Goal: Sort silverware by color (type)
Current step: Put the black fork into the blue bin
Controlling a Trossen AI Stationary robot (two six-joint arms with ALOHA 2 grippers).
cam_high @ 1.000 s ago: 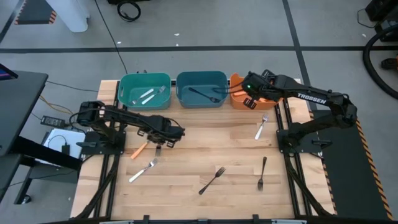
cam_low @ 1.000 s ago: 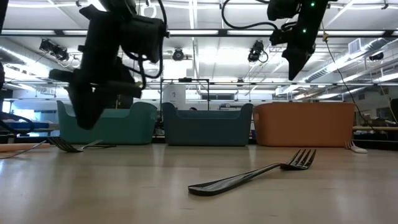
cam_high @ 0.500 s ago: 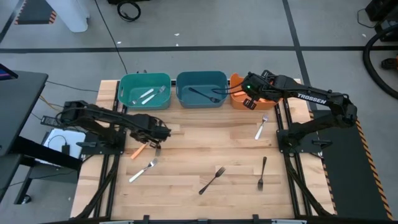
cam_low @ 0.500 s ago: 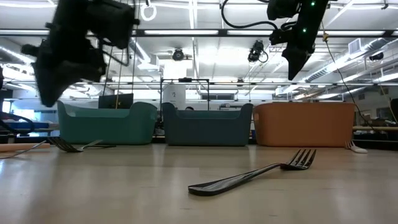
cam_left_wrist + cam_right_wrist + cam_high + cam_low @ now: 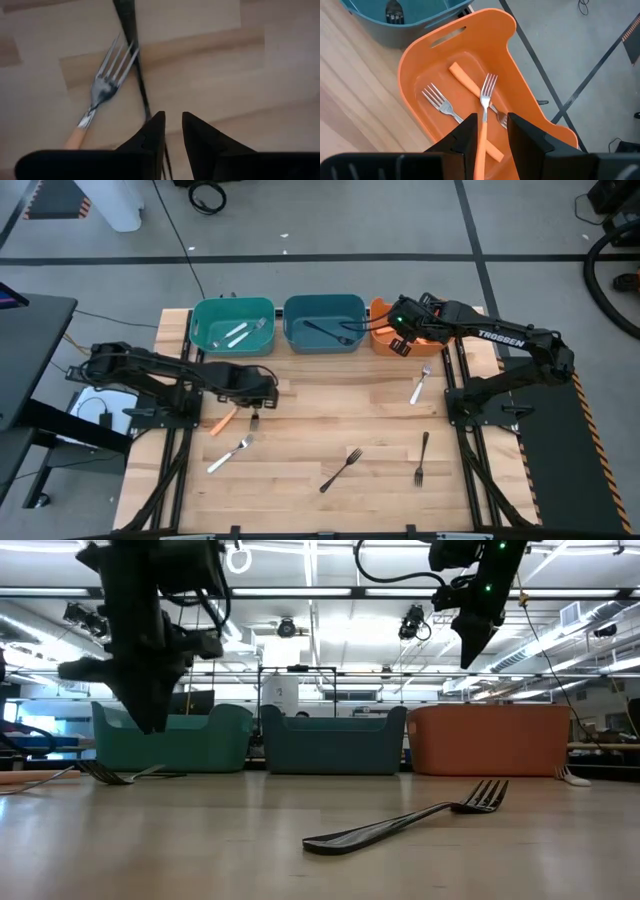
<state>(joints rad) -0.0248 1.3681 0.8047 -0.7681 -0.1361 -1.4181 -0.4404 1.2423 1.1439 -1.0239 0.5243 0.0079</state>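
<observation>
Near the front edge of the table (image 5: 300,510), two black forks (image 5: 341,469) (image 5: 421,458) are seen lying flat, well apart, with a white fork (image 5: 230,453) toward the front left. Farther in, the left gripper (image 5: 256,402) is held low over the left part of the table; its fingers (image 5: 152,135) are almost closed, with only a narrow gap, and nothing is grasped. Under them a black utensil (image 5: 134,55) lies on the wood, touched by the tines of an orange-handled fork (image 5: 100,100). A white fork (image 5: 421,383) lies toward the right edge. Along the back edge stand a teal bin (image 5: 232,326) with white pieces, a blue bin (image 5: 324,323) with a black piece, and an orange bin (image 5: 470,85). Over the orange bin the right gripper (image 5: 490,131) is open and empty; orange-handled forks lie inside.
</observation>
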